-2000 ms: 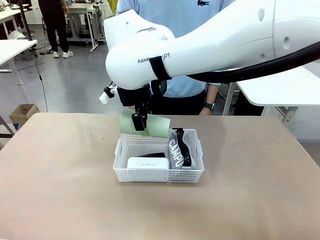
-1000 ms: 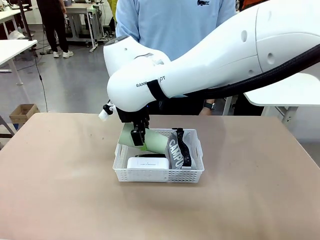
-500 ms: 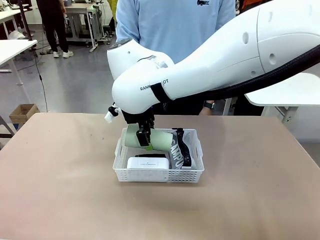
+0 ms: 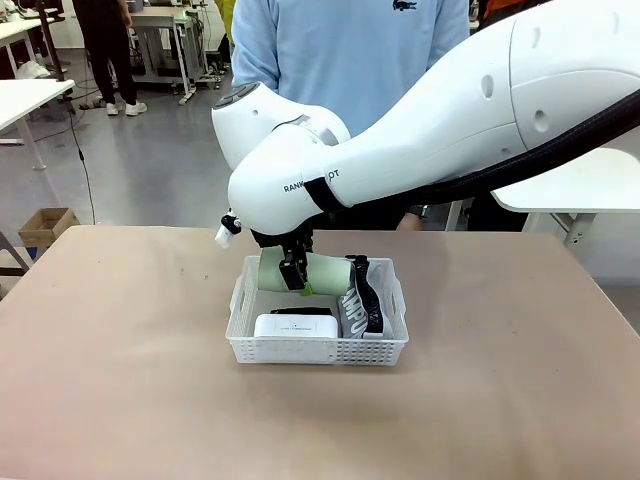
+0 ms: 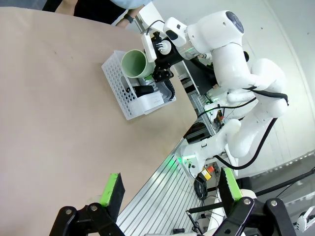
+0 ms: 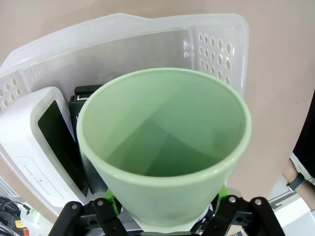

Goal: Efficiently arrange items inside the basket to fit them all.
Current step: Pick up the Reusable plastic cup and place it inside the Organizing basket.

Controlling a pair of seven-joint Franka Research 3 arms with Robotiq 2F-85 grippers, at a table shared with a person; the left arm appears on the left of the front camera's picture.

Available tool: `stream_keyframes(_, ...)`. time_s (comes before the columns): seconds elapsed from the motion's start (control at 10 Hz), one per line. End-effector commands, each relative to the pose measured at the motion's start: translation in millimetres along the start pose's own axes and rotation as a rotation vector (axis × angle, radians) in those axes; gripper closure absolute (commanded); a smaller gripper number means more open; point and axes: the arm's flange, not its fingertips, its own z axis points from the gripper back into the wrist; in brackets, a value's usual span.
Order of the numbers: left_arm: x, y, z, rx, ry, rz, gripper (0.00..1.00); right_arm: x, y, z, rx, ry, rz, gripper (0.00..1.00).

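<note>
My right gripper (image 4: 296, 275) is shut on the pale green cup (image 4: 325, 277), holding it on its side just above the back left of the white basket (image 4: 318, 350). In the right wrist view the cup's (image 6: 162, 142) open mouth faces the camera, over the basket's wall (image 6: 147, 34). A white box device (image 4: 294, 326) lies along the basket's front, with a black stapler (image 4: 305, 311) behind it. The grey "CAMPUS" pouch (image 4: 352, 305) stands at the right end. My left gripper (image 5: 171, 189) hangs open high over the table, far from the basket (image 5: 125, 91).
A person in a light blue top (image 4: 350, 50) stands at the table's far side behind the basket. The tan table (image 4: 120, 380) spreads wide on all sides of the basket. A cardboard box (image 4: 45, 225) sits on the floor at the far left.
My right gripper has come down and slightly right with the cup, from above the basket's back rim to just over its inside. The left gripper has stayed open.
</note>
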Motion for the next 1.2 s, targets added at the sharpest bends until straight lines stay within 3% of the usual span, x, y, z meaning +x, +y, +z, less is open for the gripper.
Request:
stream_keyframes(0.0,-0.2,-3.1,0.0,-0.016,-0.012,-0.001,0.00,6.3,-1.6,-1.0,-0.030,0.016,-0.013,0.16)
stream_keyframes(1.0,-0.2,-3.1,0.0,-0.016,-0.012,-0.001,0.00,12.4,-3.9,-4.2,-0.048,-0.004,-0.024,0.16)
stream_keyframes(1.1,-0.2,-3.1,0.0,-0.016,-0.012,-0.001,0.00,12.0,-4.6,-4.5,-0.050,-0.003,-0.026,0.00)
